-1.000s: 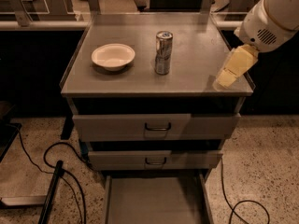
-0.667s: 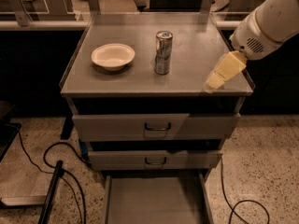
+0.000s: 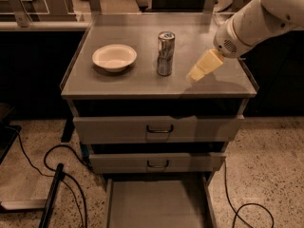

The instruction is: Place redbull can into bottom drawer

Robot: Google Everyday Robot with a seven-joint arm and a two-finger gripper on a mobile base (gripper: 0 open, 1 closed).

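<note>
- At centre stands one grey bench (image 3: 142, 85), seen from above and in front; its top carries two things, one bowl and one can
- Below the top sit three drawers; the two upper drawers (image 3: 190, 127) with dark handles are shut; the single bottom drawer (image 3: 156, 203) is pulled out, its flat grey floor bare
- From the upper right comes one white arm (image 3: 259, 20); it slants down and to the left over the right part of the bench
- One white bowl (image 3: 114, 57) rests on the left part of the top, upright
- One redbull can (image 3: 165, 53) stands upright near the middle of the top, beside the bowl but apart from it
- One pale gripper (image 3: 194, 75) ends the arm, pointing down-left, low over the bench, right of the can and not touching it; cannot tell whether it is spread or pressed together
</note>
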